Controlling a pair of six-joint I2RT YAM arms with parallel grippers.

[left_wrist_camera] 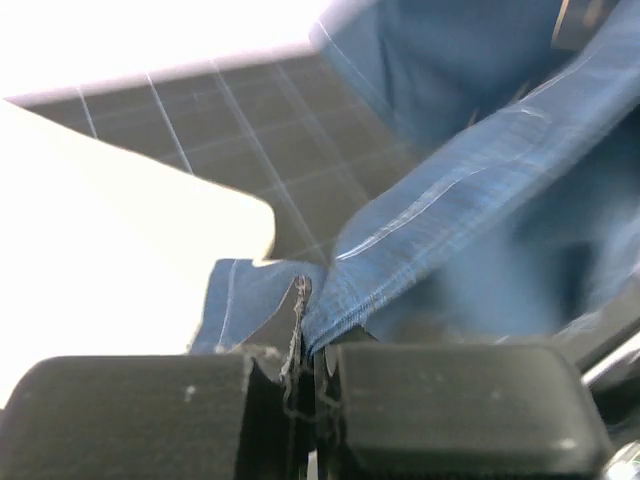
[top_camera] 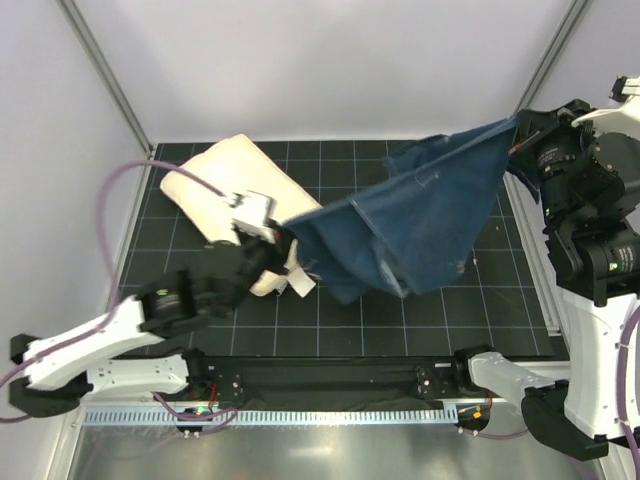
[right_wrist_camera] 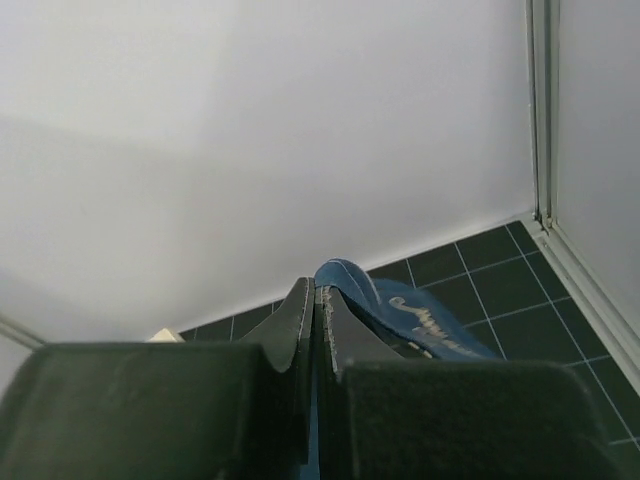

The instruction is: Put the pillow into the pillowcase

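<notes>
The left end effector [top_camera: 283, 236] is clamped together on a hem of the pillowcase [top_camera: 420, 220]. In the left wrist view its two dark pads [left_wrist_camera: 130, 410] meet with the stitched blue edge pinched between them. From there the fabric runs up and to the right, pulled into a taut band.

The right end effector [top_camera: 516, 140] is raised at the far right, its jaws pressed together on another corner of the pillowcase. The right wrist view shows a fold of blue cloth with white lettering poking out just beyond its fingertips.

Between the two grips the pillowcase hangs as a slack sheet above the counter [top_camera: 400, 330], its lowest part sagging toward the dark gridded surface near the middle. It looks flat and limp, with nothing filling it.

The pillow [top_camera: 225, 175] lies on the counter at the far left, set diagonally, almost wholly outside the case. Its near right end sits just beside the left grip, where the blue cloth overlaps it. Whether that corner is inside the opening cannot be told. A small white tag [top_camera: 299, 284] shows at that end.
</notes>
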